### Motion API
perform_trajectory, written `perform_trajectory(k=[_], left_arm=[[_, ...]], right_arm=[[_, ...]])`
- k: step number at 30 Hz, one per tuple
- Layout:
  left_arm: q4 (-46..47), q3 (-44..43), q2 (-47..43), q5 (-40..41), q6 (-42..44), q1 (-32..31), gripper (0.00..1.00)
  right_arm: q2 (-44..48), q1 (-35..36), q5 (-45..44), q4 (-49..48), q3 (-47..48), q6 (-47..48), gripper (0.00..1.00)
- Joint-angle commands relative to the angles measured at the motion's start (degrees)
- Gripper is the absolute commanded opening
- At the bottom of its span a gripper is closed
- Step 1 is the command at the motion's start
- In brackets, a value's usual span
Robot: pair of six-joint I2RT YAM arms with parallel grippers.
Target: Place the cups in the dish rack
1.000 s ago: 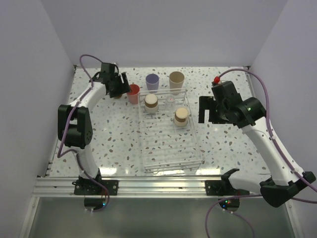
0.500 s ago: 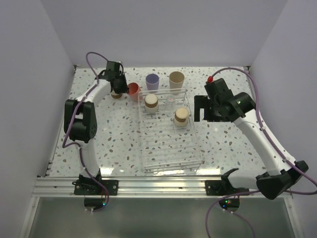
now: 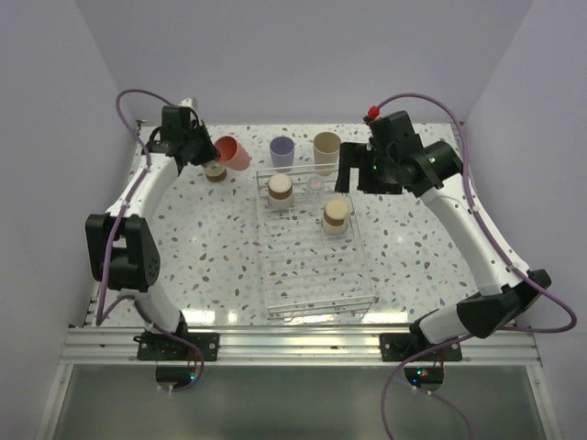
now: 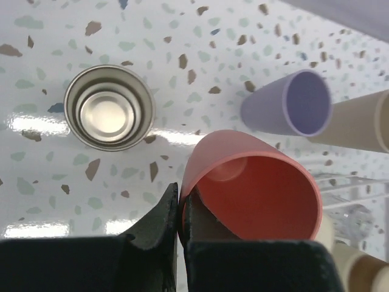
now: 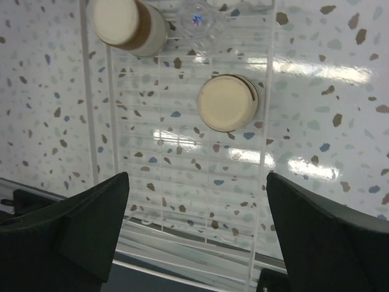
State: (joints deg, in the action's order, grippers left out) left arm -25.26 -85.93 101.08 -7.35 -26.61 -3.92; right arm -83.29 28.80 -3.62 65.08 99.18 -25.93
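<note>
Viewing from above, the coral-red cup (image 3: 231,153) is held tilted, far left, by the left gripper (image 3: 204,152); two inverted brown-grey cups (image 3: 280,191) stand in the dish rack (image 3: 316,275). Left wrist: the empty cup's rim is pinched between the fingers (image 4: 161,222). Right wrist: the right gripper (image 5: 197,179) is spread wide over the rack.

A speckled table (image 3: 211,257) between pale walls (image 3: 321,55), an aluminium rail (image 3: 293,346) in front.
</note>
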Motion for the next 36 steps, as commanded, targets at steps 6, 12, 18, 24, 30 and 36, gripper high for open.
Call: perform_trajectory(k=[6,12,18,24,30,36], left_arm=[[12.0,6.8,-16.3,-14.2,-3.7,0.1,0.00],[20.6,19.5,-29.1,-20.9,-6.6,0.1,0.00],[32.5,28.3,-39.6,-29.8,-16.3,0.1,0.00],[34.2,28.9,-46.3,-32.2,-19.4,0.1,0.00],[37.6,29.6,-49.0,-32.5,-24.0,0.1,0.00],[48.4,34.7,-51.5,-32.6,-33.2,0.1,0.00]], right_arm=[[-1.4,-0.2,19.0,-14.9,4.2,-3.9,0.98],[0.3,-0.3,34.8,-34.4,-4.7,-15.7,0.98],[0.1,-0.3,45.2,-62.5,-16.9,-37.0,0.98],[-1.8,-0.1,45.0,-71.7,-17.7,-44.4,0.98],[-3.8,1.7,45.0,-79.3,-17.3,-51.3,0.98],[-4.9,4.9,44.8,-80.1,-15.2,-52.3,0.98]])
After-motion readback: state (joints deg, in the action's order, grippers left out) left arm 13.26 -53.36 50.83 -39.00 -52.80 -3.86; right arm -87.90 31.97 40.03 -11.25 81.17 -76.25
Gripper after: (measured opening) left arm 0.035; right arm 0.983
